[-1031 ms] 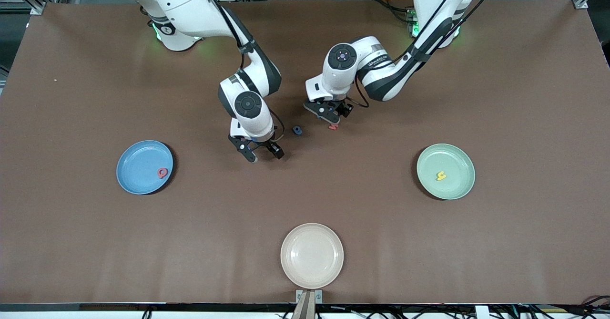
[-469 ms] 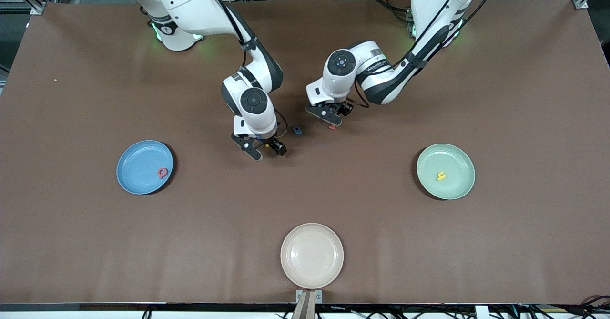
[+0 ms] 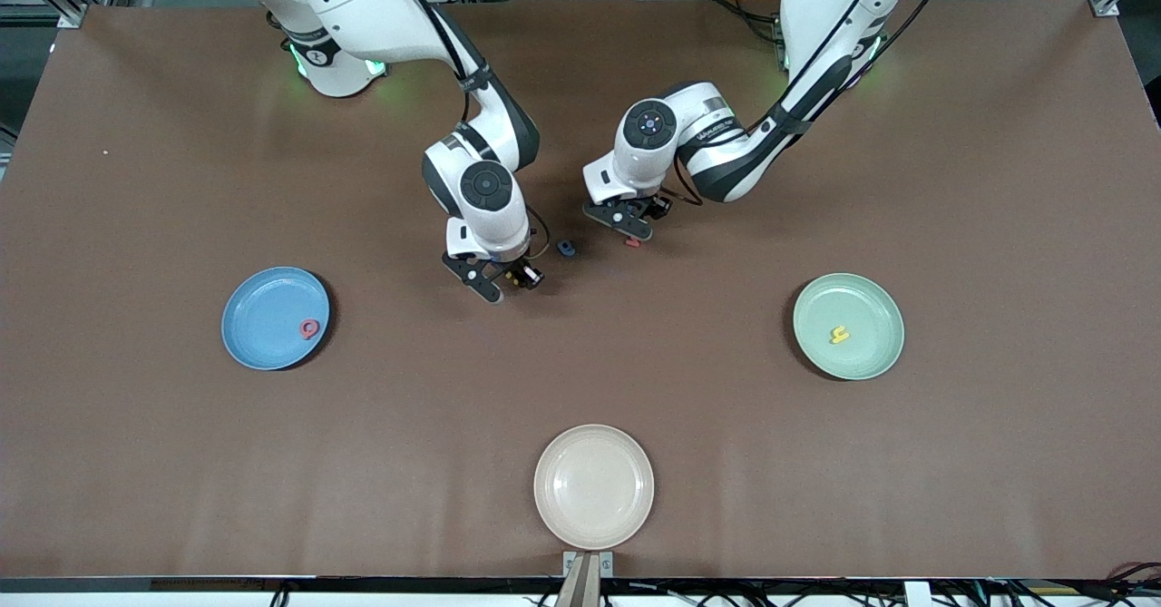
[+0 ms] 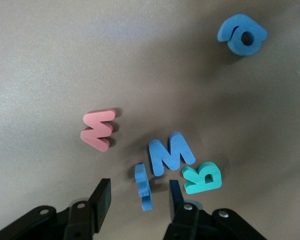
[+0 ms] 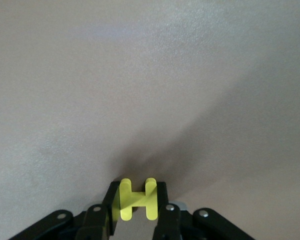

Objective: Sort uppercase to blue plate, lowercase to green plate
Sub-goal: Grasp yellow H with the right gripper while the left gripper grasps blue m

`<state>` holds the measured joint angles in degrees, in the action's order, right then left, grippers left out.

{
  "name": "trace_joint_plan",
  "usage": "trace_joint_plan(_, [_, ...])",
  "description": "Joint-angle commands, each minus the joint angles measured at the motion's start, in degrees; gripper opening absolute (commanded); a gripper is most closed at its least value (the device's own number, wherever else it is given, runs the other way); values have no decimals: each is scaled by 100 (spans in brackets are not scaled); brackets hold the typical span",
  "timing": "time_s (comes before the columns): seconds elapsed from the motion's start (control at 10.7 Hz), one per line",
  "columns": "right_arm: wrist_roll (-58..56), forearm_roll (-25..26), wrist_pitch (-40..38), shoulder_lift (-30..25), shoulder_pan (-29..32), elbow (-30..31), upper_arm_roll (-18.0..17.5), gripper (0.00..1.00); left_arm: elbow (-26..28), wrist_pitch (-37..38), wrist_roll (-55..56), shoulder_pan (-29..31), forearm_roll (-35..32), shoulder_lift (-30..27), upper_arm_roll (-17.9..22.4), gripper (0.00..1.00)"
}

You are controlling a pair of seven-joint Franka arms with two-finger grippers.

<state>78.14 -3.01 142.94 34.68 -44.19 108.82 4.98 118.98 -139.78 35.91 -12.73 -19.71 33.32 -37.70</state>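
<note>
Yellow H [image 5: 138,199] sits pinched in the right gripper [image 5: 136,210], upright (probably low over the table [image 3: 181,462]); the left gripper [image 4: 140,197] straddles a small blue letter [image 4: 144,186], jaws parted.

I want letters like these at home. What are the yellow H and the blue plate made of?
The thick yellow capital H looks like soft matte foam: chunky, flat-cut edges, no shine. The round sky-blue plate looks like smooth hard plastic with a slight sheen, though I can't be sure.

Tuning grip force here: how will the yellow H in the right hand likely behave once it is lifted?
The yellow H looks thick and matte, like foam, so probably light and slightly squashy. The right hand pinches its flat sides, so slipping seems unlikely. Its flat, blocky shape should not roll if dropped.
</note>
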Motion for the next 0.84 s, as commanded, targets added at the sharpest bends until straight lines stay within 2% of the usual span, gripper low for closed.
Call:
trace_joint_plan(0.0, [-9,81,-38,-93,-64,105,21,0,-42,-67,180,-46,-103,60,17,49])
trace_joint_plan(0.19, [-349,81,-352,-372,85,105,21,0,-42,-67,180,-46,-103,60,17,30])
trace_joint_plan(0.28, [-796,81,-641,-609,347,96,30,0,-42,-67,180,-46,-103,60,17,16])
trace_joint_plan(0.38, [-1566,81,-1010,-846,706,96,30,0,-42,-67,188,-46,-103,60,25,12])
trace_joint_plan(0.56, [-3489,98,-1627,-1181,1471,87,91,0,-33,-67,189,-46,-103,69,25,10])
trace_joint_plan(0.75, [-5003,447,-1979,-1270,2078,70,318,0,-33,-67,206,-72,-103,95,78,9])
